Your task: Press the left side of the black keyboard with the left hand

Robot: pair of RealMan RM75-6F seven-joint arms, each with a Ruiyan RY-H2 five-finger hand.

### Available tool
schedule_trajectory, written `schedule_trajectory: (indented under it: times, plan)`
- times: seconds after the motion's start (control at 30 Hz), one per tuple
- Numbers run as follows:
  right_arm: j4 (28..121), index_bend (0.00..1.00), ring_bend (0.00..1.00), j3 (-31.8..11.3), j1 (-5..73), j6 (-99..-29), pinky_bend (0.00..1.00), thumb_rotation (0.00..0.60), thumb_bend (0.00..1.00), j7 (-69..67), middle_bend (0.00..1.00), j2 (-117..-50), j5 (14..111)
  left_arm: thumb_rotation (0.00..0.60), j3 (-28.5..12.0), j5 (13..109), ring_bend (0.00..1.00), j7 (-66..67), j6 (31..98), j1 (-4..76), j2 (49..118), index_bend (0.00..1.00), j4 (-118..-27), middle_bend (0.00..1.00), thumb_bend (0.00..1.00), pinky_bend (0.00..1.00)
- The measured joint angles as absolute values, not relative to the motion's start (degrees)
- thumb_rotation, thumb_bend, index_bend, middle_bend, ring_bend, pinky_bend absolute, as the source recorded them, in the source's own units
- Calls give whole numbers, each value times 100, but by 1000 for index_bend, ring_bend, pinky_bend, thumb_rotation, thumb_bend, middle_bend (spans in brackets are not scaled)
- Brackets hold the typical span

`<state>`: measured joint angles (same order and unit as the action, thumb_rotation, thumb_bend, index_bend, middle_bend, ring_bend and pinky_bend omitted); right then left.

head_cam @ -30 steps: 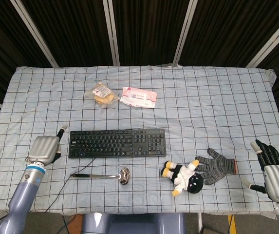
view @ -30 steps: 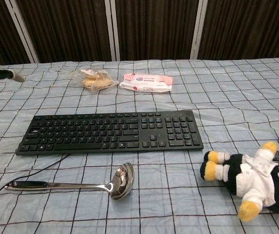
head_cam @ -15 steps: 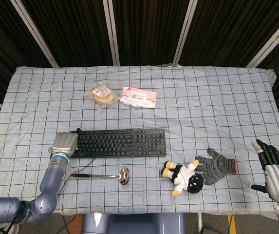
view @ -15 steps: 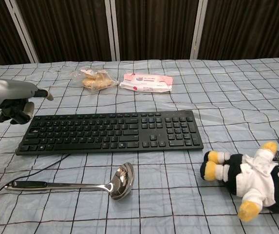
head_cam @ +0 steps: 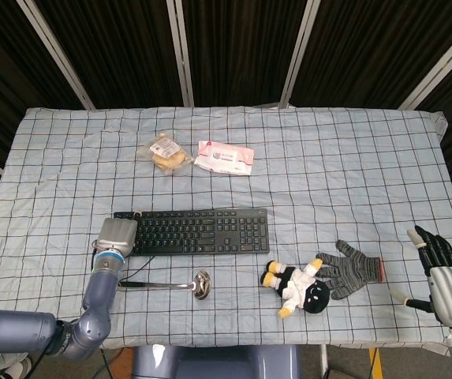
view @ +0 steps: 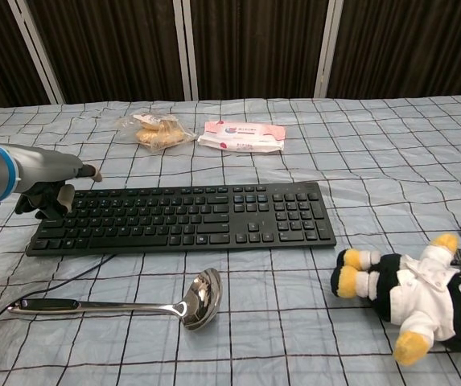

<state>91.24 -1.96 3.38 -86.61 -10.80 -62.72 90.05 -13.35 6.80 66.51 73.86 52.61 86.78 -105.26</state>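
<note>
The black keyboard (head_cam: 198, 230) lies across the middle of the checked tablecloth, also seen in the chest view (view: 190, 217). My left hand (head_cam: 117, 234) hovers over the keyboard's left end, covering its corner in the head view. In the chest view the left hand (view: 49, 189) has its fingers (view: 43, 202) curled down at the top-left keys, with the thumb pointing right. Whether the fingers touch the keys I cannot tell. My right hand (head_cam: 444, 283) stays at the table's near right edge, fingers stretched out and holding nothing.
A steel ladle (head_cam: 162, 283) lies just in front of the keyboard, with the keyboard's cable beside it. A plush toy (head_cam: 298, 288) and a grey glove (head_cam: 352, 268) lie at the front right. A bread packet (head_cam: 166, 151) and a wipes pack (head_cam: 225, 157) sit behind the keyboard.
My left hand has moved right from beside the keyboard to over its left end and lowered toward the keys. The right hand has barely moved.
</note>
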Motion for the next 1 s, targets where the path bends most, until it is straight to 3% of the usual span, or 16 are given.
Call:
schedule_trajectory:
  times: [1.0]
  plan:
    - [9126, 0, 0, -196, 345, -8661, 0, 600, 51, -1128, 0, -6267, 9011, 600, -1196, 358, 738, 6533, 7198, 5644, 9140, 0, -9975, 795, 1000, 555]
